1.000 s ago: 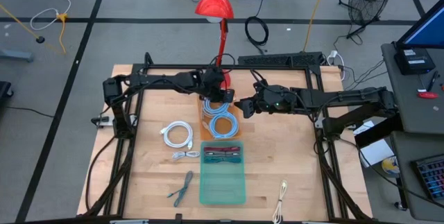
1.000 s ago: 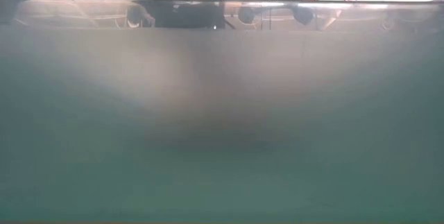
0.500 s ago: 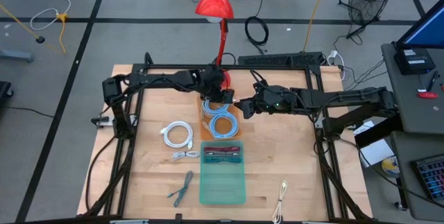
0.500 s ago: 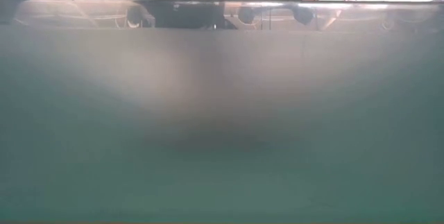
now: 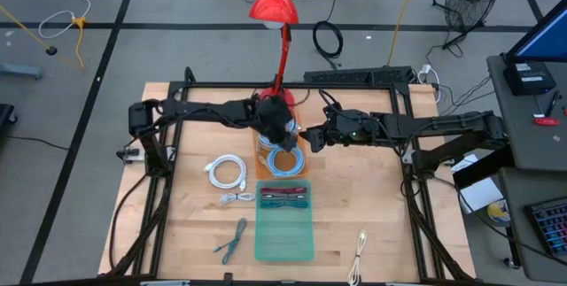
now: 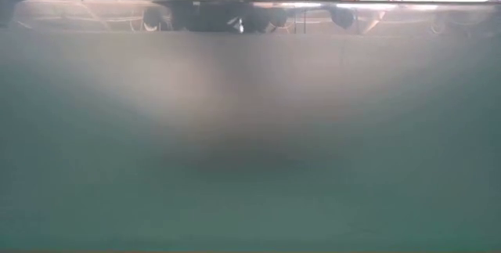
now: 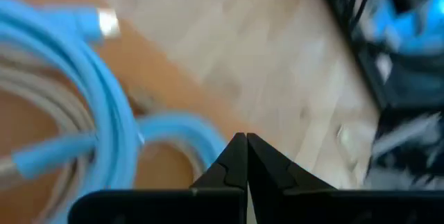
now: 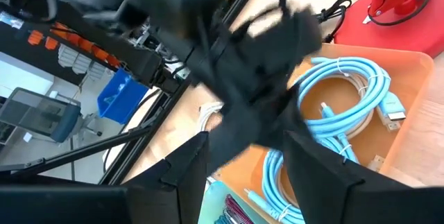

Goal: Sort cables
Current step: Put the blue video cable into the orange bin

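You find the orange tray crowded: the left end effector, fingers pressed together, hangs over its light-blue coils, and the right end effector, fingers spread, sits just beside its right edge. The red lamp base blocks the far side. Bare table on the right of the green bin gives you open passage.

You're looking straight down overhead; low view is facing a translucent bin wall close up; both wrist views are sharing the orange tray.
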`<action>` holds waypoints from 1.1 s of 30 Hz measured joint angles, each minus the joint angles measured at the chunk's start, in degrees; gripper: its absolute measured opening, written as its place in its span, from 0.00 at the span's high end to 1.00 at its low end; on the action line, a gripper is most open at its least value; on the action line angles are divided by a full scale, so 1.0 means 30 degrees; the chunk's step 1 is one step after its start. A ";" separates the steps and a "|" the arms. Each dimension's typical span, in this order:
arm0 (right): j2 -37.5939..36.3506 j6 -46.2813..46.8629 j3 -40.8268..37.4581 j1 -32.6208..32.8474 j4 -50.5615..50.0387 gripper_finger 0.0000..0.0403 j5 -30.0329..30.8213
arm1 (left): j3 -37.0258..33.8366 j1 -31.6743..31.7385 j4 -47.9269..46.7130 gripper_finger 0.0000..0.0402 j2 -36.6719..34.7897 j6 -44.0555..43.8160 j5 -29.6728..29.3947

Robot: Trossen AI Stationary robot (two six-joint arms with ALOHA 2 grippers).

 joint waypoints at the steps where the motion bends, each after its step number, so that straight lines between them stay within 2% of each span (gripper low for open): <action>1: 0.0000 0.0000 0.0000 0.0000 -0.0002 0.57 0.0000 | -0.0188 0.0250 0.0623 1.00 0.0000 -0.0453 0.0063; 10: 0.0000 -0.0006 0.0000 0.0121 -0.0031 0.57 -0.0053 | -0.1723 0.2267 0.2099 1.00 0.0354 -0.1692 0.1152; 18: 0.0000 -0.0007 0.0000 0.0124 0.0014 0.57 -0.0015 | -0.2472 0.2754 0.2621 1.00 0.0984 -0.1731 0.1676; 33: 0.0000 0.0189 0.0000 0.0247 0.0015 0.57 0.0043 | -0.2517 0.2632 0.1087 1.00 0.1275 -0.2406 0.0262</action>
